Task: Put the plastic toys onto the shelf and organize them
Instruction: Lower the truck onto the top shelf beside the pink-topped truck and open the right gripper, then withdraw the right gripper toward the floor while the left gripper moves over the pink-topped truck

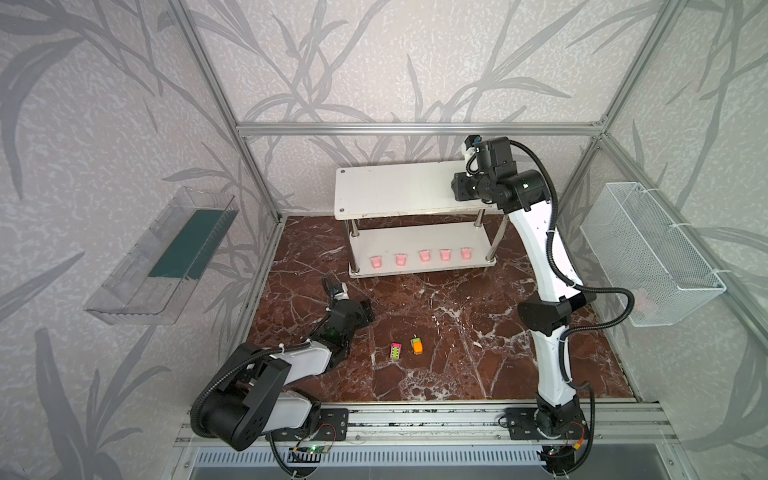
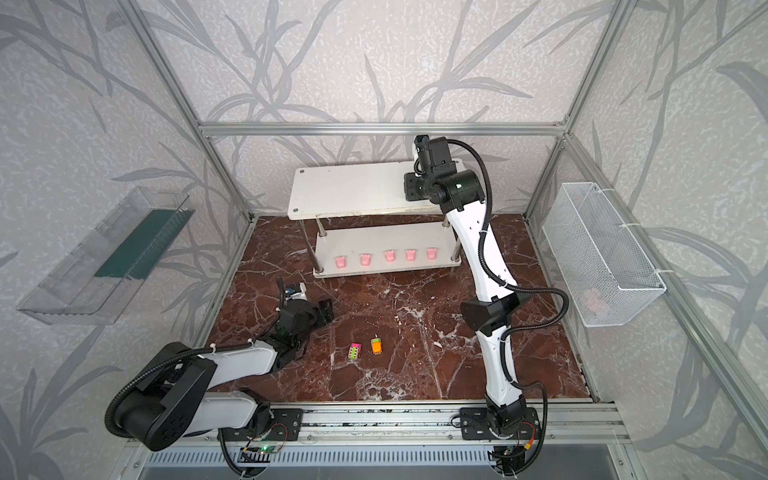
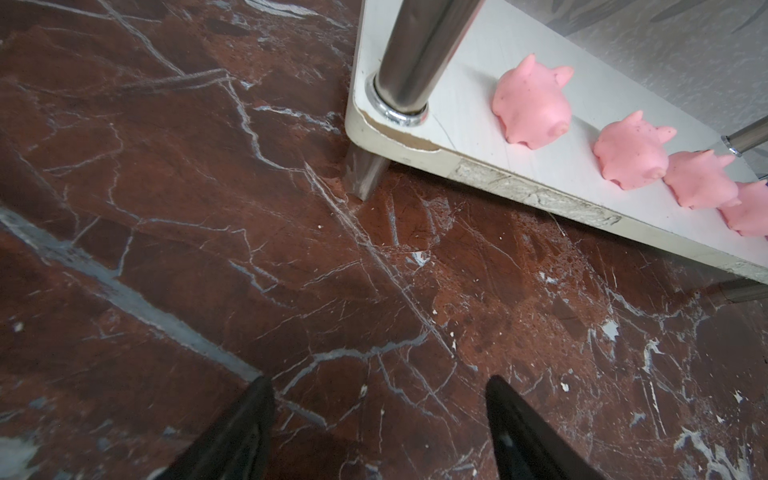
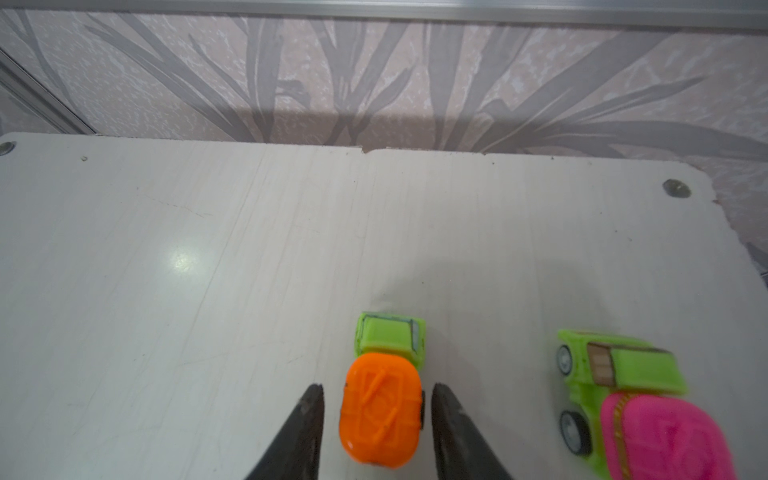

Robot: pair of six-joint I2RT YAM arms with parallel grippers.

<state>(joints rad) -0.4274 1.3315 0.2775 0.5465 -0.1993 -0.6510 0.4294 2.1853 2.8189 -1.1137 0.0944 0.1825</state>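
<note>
**Two cars up top, two left on the worktop**

At the far left I see a clear tray (image 1: 166,257) fixed to the wall. My left tool (image 3: 380,399) hovers low over the red marble worktop (image 1: 457,365), near the shelf's front left post. Its fingers are spread wide with nothing between them.

To the right of that arm, two toys lie on the worktop, well in front of the shelf. The loose pink car (image 1: 395,350) and the loose orange car (image 1: 417,345) sit just beside each other.

Behind them stands the white shelf (image 1: 395,187). Five pink pigs (image 1: 424,255) line the front edge of its lower board in a row, apart from one another.

My right tool (image 4: 378,395) reaches over the right end of the top board. Its fingers straddle the shelved orange car (image 4: 380,415), which rests on the board; they are released, with a sliver of white showing on one side. The shelved pink car (image 4: 648,415) sits just beside it, not touching.

A wire basket (image 1: 648,253) hangs on the right wall.
</note>
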